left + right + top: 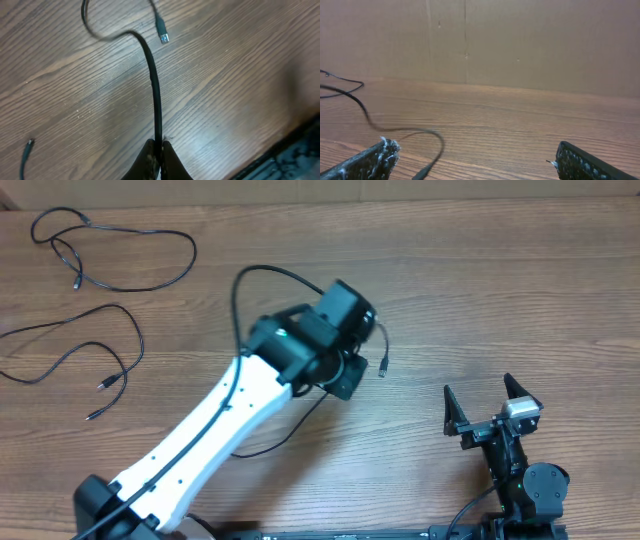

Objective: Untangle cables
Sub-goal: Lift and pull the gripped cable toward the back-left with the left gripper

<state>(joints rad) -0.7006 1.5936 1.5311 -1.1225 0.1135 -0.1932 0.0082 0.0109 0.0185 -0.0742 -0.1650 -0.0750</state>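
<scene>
Likely mostly done: the upper cable and lower cable lie apart at the counter's far left, while the left tool pinches the third cable mid-counter (right tool wide, empty), not yet laid out.

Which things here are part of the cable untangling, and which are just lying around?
Job: held cable, pinched in the left gripper; looped cable, far left corner; loose cable nearer than it.
Not the job: wooden table; cardboard wall; right gripper, open, empty.

Black cable in clamped claw
</scene>
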